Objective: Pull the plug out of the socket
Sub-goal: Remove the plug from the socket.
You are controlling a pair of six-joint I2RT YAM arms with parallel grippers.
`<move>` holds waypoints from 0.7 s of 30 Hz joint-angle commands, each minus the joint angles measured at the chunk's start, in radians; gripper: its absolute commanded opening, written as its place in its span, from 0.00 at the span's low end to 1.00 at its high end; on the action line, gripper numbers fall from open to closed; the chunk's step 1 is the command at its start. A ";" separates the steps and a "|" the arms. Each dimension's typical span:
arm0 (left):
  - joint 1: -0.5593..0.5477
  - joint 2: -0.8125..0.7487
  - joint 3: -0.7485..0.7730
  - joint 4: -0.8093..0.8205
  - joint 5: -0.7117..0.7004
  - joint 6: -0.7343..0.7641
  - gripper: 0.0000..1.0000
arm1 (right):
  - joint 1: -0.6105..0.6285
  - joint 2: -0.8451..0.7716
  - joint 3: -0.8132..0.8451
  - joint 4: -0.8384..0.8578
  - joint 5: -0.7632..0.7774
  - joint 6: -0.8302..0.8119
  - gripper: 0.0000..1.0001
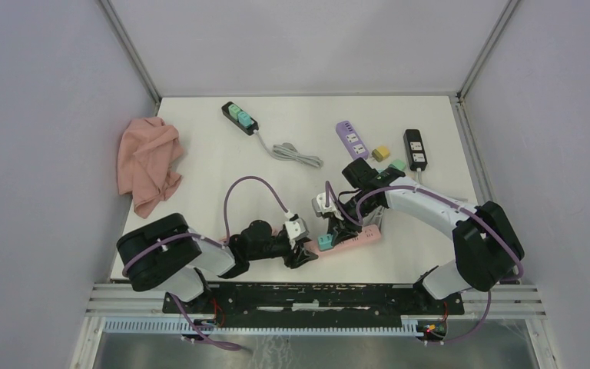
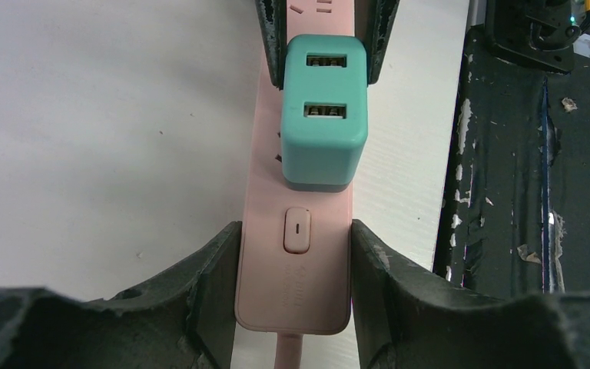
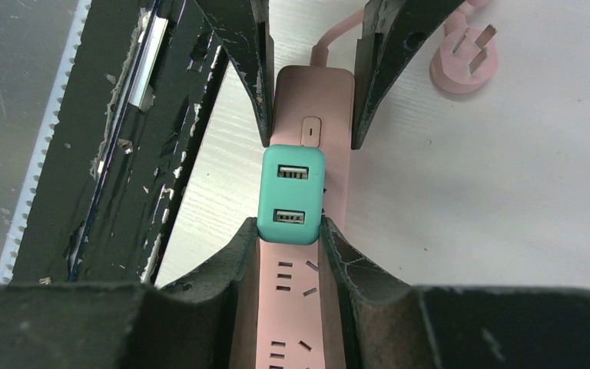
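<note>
Left gripper (image 2: 293, 234) is clenched across the switch end of the pink power strip (image 2: 307, 300), one finger pressed to each long side. The right gripper (image 3: 290, 231) is clenched on the teal plug (image 3: 292, 192), squeezing its two flanks. Under both spreads the white table (image 1: 200, 192), with a black rail (image 1: 315, 296) along its near edge. A crumpled pink cloth (image 1: 148, 161) lies at the left side, well apart from the arms. Toward the far side rest a corded black strip (image 1: 240, 118), a purple strip (image 1: 352, 139) and a short black strip (image 1: 414, 148). The pink power strip lies flat near the rail. The teal plug sits seated in it, USB ports facing up, just beside the small switch (image 2: 297, 229). A pink wall plug (image 3: 463, 63) lies flat close by.
</note>
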 commanded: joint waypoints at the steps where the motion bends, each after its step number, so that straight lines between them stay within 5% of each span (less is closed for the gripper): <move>1: 0.001 -0.048 0.036 -0.029 -0.012 0.051 0.03 | 0.001 0.007 0.019 -0.012 -0.052 -0.006 0.34; 8: -0.003 -0.051 0.055 -0.041 -0.002 0.053 0.03 | 0.005 0.008 0.006 0.030 -0.041 0.034 0.50; 21: -0.010 -0.057 0.057 -0.043 -0.002 0.052 0.03 | 0.039 0.029 0.000 0.067 -0.020 0.075 0.58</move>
